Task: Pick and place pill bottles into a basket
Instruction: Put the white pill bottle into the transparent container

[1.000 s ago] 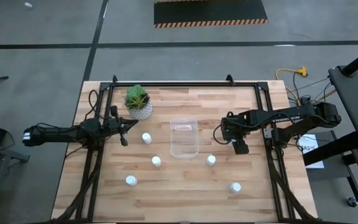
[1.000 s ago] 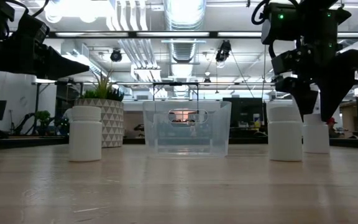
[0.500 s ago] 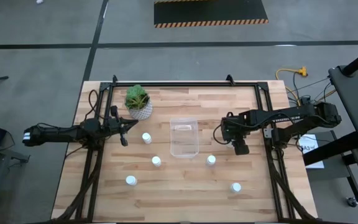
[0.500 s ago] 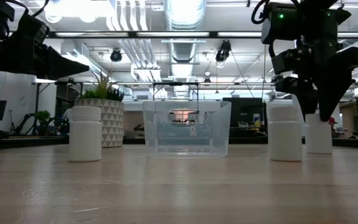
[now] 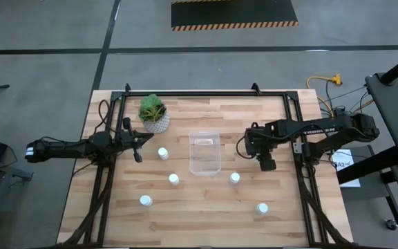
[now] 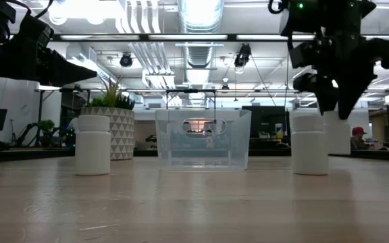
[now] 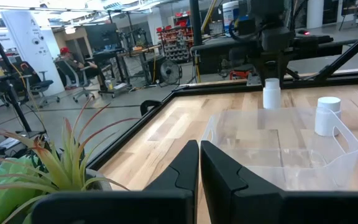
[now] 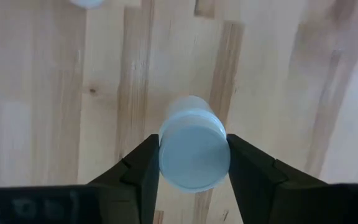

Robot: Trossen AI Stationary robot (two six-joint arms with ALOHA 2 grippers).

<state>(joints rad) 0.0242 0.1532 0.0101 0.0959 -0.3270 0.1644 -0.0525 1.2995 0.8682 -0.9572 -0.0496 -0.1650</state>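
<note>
My right gripper (image 8: 194, 171) points down right of the clear basket (image 5: 204, 153) and is shut on a white pill bottle (image 8: 193, 149). The left wrist view shows that bottle (image 7: 271, 93) under the right gripper. Several more pill bottles stand upright on their bases on the wooden table: one (image 5: 163, 153) left of the basket, two (image 5: 174, 180) (image 5: 146, 200) nearer the front left, two (image 5: 235, 178) (image 5: 262, 207) at the front right. My left gripper (image 7: 199, 168) is shut and level at the table's left, beside the potted plant. My right gripper pinches the bottle by its cap (image 8: 194, 158), one finger (image 8: 143, 171) on each side. The fingers come from above, pointing down. The bottle hangs upright below them, its base a little clear of the table.
A potted plant (image 5: 153, 113) in a white patterned pot stands at the far left of the table. A black frame (image 5: 206, 94) runs along the far edge and both sides. Bare wood lies between the basket and the held bottle.
My right gripper has shut on the pill bottle and risen a little, and the bottle has come up off the table with it, still upright.
</note>
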